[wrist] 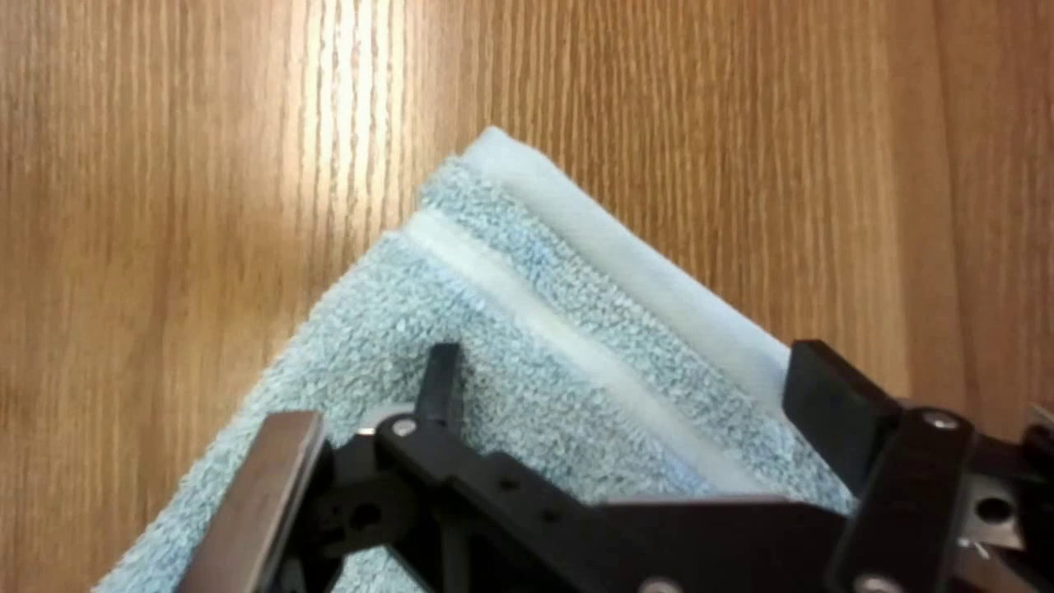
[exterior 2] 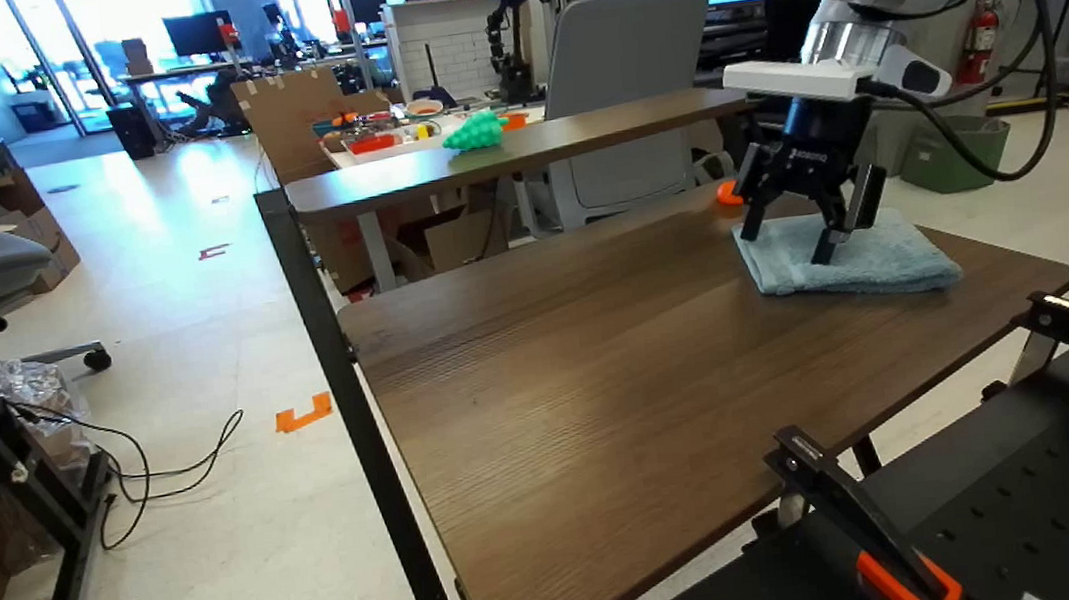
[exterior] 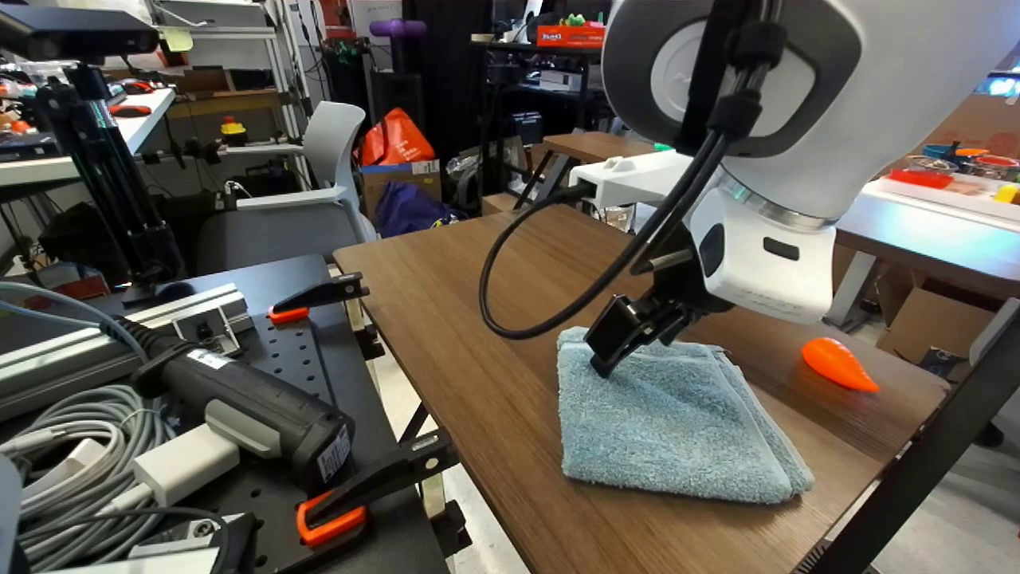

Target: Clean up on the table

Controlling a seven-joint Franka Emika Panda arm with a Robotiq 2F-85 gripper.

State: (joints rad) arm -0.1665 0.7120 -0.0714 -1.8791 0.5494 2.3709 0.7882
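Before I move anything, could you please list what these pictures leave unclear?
Table under the cloth: hidden in every view.
Orange object: partly behind the tool in an exterior view.
Robot arm: cut off by top edges in both exterior views.
Device label: too small to read in an exterior view.

In an exterior view the camera faces slantwise down at the nearby towel; in an exterior view, across the bench toward the towel, farther off. The wrist view faces down, close above the towel, shared by all three.
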